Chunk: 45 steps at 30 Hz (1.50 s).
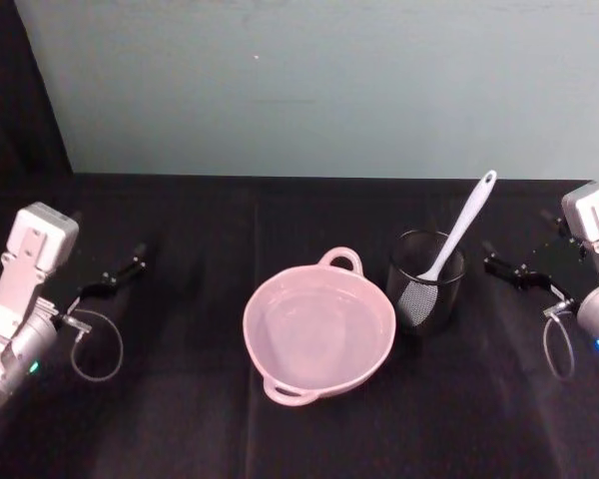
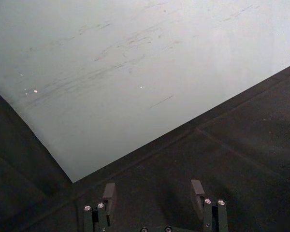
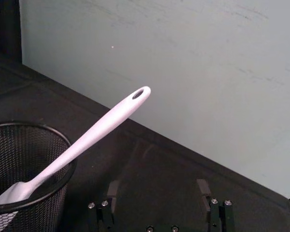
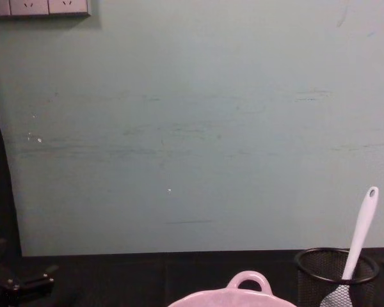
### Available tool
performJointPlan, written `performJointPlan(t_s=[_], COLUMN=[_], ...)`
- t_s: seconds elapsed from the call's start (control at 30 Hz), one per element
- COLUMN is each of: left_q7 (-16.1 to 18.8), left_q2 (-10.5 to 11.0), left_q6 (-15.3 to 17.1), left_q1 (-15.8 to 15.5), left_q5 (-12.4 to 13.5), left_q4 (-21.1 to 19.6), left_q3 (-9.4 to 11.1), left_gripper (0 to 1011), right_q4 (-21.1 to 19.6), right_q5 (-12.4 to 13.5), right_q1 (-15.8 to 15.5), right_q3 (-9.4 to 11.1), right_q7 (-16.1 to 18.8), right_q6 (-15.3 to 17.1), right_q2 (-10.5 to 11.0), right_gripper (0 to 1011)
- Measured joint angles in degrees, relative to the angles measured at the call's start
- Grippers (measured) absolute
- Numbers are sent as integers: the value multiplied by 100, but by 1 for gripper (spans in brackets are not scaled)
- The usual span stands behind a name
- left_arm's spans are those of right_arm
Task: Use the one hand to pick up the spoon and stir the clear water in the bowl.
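Note:
The pale pink bowl (image 1: pixel 270 339) sits mid-table, its loop handle (image 4: pixel 248 281) pointing to the far side, with a faint water line inside. Just right of it the white spoon (image 1: pixel 464 225) stands blade-down in a black wire-mesh cup (image 1: pixel 426 299), its handle leaning up and away to the right. The handle's holed end (image 3: pixel 139 94) shows close in the right wrist view. My right gripper (image 1: pixel 494 261) hovers open just right of the cup, apart from the spoon, its fingers (image 3: pixel 112 189) empty. Far left, my left gripper (image 1: pixel 132 267) is open and empty, its fingers (image 2: pixel 108 192) over bare cloth.
Black cloth (image 1: pixel 180 419) covers the table. A pale green wall (image 1: pixel 309 90) stands along the back edge, with dark curtain at the left. Cable loops hang beside each wrist (image 1: pixel 98 344). Wall sockets (image 4: pixel 38 6) sit high on the left.

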Motion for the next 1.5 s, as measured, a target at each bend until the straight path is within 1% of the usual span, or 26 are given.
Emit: performJointPlan(t_s=[0.13, 1.5], left_q7=[0, 0], left_q2=[0, 0], left_q6=[0, 0], left_q1=[0, 0], left_q5=[0, 0], left_q4=[0, 0], left_q3=[0, 0], left_gripper=[1005, 1005], right_q4=[11, 9], right_q5=[2, 9], right_q1=[-24, -13], right_q3=[30, 20], right_q7=[72, 52], right_q6=[-7, 4], right_q2=[-23, -17], right_gripper=[1002, 1002])
